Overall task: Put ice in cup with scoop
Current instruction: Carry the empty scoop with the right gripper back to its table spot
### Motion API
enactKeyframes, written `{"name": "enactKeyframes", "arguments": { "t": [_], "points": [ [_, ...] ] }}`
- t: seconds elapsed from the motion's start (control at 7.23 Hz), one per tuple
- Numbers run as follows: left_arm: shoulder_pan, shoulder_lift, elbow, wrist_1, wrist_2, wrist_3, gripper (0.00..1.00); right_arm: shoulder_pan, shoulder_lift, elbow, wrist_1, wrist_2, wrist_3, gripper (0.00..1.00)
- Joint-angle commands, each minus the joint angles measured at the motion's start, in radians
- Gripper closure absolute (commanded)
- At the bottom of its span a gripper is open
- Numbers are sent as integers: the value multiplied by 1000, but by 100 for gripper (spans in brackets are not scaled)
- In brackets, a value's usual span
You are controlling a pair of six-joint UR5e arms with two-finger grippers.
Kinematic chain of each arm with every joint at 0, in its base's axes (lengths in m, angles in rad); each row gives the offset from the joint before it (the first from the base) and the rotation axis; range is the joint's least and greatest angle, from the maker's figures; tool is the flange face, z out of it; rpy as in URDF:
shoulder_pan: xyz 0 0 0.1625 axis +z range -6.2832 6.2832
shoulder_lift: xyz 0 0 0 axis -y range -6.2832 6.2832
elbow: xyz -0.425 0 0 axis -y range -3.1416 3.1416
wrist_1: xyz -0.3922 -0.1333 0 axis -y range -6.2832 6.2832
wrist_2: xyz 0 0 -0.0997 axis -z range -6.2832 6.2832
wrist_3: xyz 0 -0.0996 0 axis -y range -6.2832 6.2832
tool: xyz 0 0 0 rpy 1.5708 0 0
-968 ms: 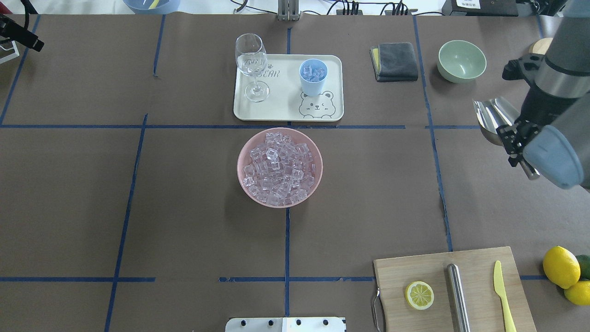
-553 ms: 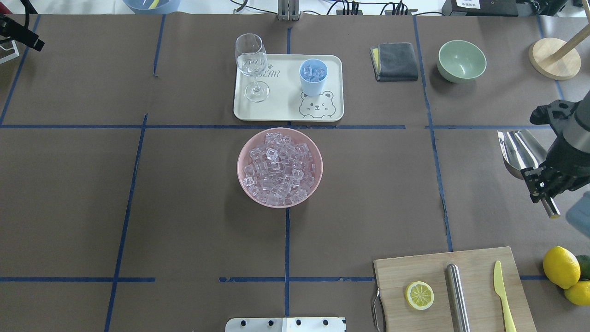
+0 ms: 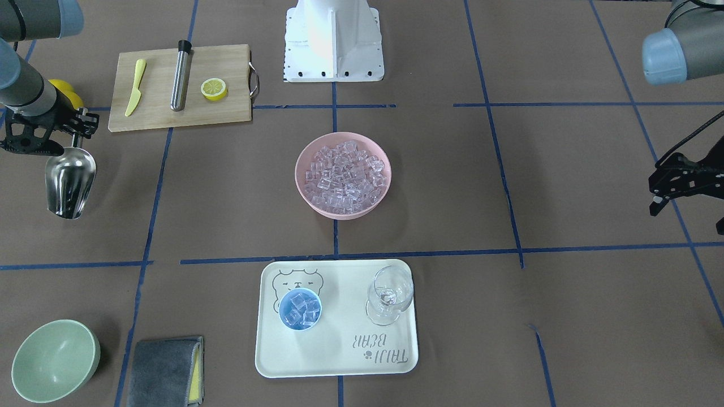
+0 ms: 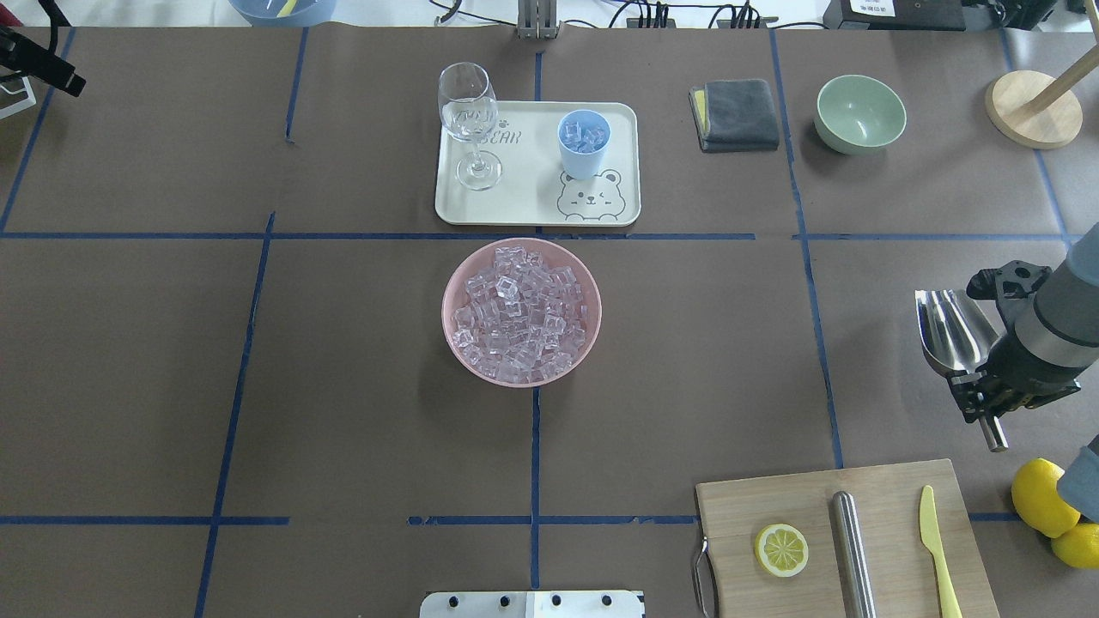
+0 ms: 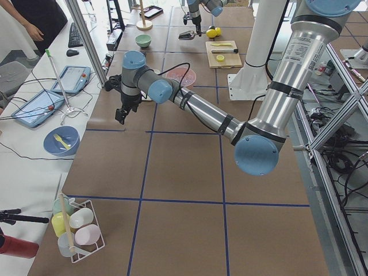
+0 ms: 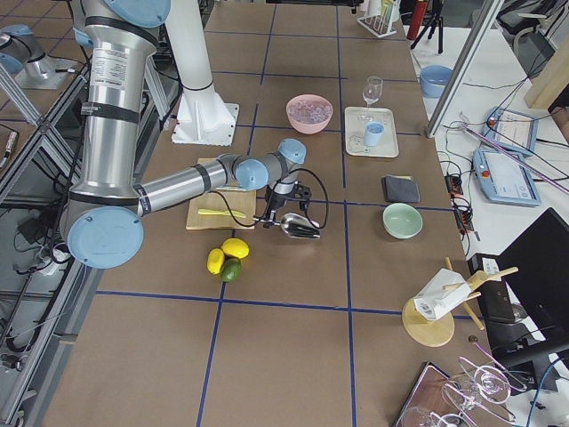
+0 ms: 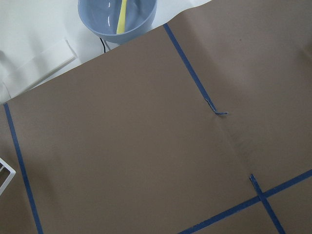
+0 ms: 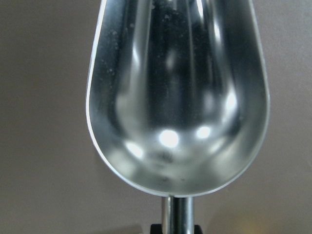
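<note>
text: "taiji bear" with a paw mark | on: cream tray (image 3: 342, 339), near one corner | overhead view: lettering partly behind wine glass (image 4: 468, 116) | other legible text: none

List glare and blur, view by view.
Right wrist view: bright glare spots low in the scoop, its edges slightly soft. Overhead view: sharp, ice glinting mildly. Left wrist view: even light on the table, no glare.
</note>
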Motion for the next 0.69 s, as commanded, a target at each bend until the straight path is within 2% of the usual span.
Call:
{"name": "enactKeyframes", "arguments": {
  "t": [0.0,0.42,0.55],
  "points": [
    [2,0,2,0,0,0,0,-15,6,-15,12,-2,9,100],
    [2,0,3,0,0,0,0,-16,16,-29,12,-1,9,100],
    [2,0,8,0,-1,0,0,-17,17,-31,12,-1,7,97]
  ]
}}
